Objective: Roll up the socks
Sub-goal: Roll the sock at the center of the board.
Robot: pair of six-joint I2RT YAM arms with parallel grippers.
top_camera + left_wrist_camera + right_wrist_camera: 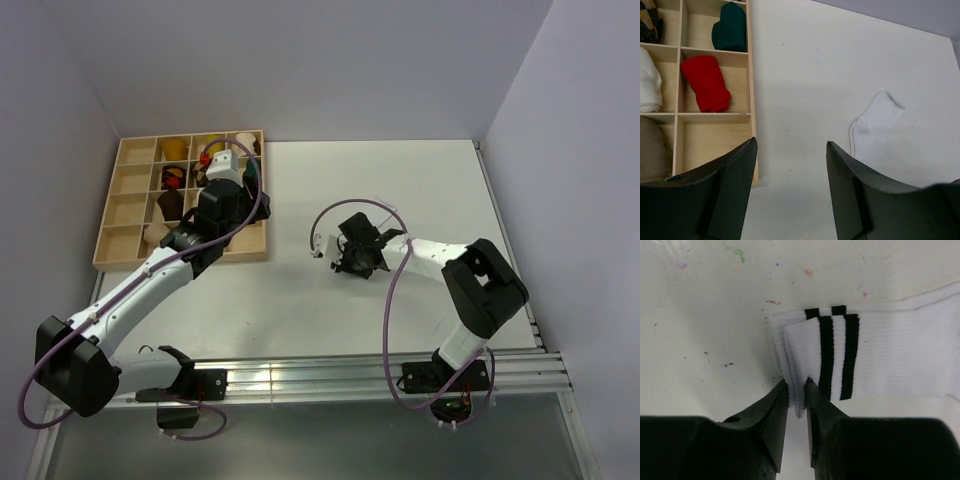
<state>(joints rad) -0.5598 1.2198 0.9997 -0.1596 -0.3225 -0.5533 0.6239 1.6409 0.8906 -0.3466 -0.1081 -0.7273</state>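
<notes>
A pair of white socks (880, 352) with two black stripes on the cuffs lies flat on the table, one on top of the other. My right gripper (797, 385) is shut on the near edge of the stacked cuffs, and the fabric bunches between its fingers. In the top view this gripper (335, 252) hides most of the socks, with only a white corner (320, 245) showing. The toe end of the socks (875, 130) shows in the left wrist view. My left gripper (791, 142) hangs open and holds nothing, beside the right edge of the wooden tray, well away from the socks.
A wooden compartment tray (180, 258) sits at the table's back left. It holds rolled socks, among them a red roll (705, 82), a dark green roll (730, 27) and a white roll (649, 80). The compartment (712, 142) nearest my left gripper holds nothing.
</notes>
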